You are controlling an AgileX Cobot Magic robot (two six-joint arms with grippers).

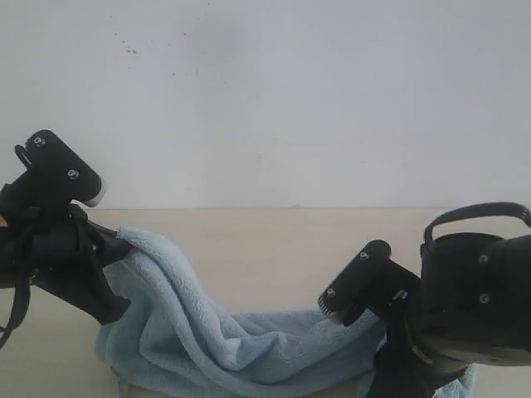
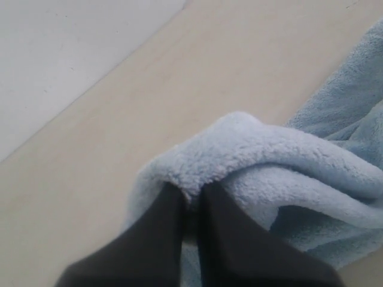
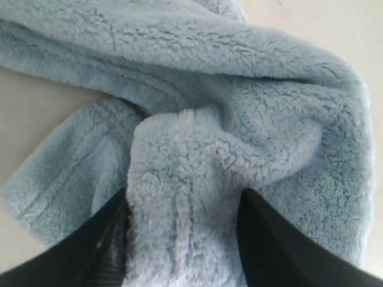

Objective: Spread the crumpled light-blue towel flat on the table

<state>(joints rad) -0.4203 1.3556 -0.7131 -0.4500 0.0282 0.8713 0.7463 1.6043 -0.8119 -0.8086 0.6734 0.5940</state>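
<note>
We saw our left pincer [image 2: 190, 197] squeezed shut on a small fold of the light-blue towel [image 1: 207, 332], right at its tips. Our right pincer [image 3: 184, 197] stood wide, and a fat bunch of the towel filled the gap and touched both fingers. Between the two pincers the towel drooped down and lay crumpled on the table [image 1: 274, 249]. The beige table stretched on past the left pincer's tips.
</note>
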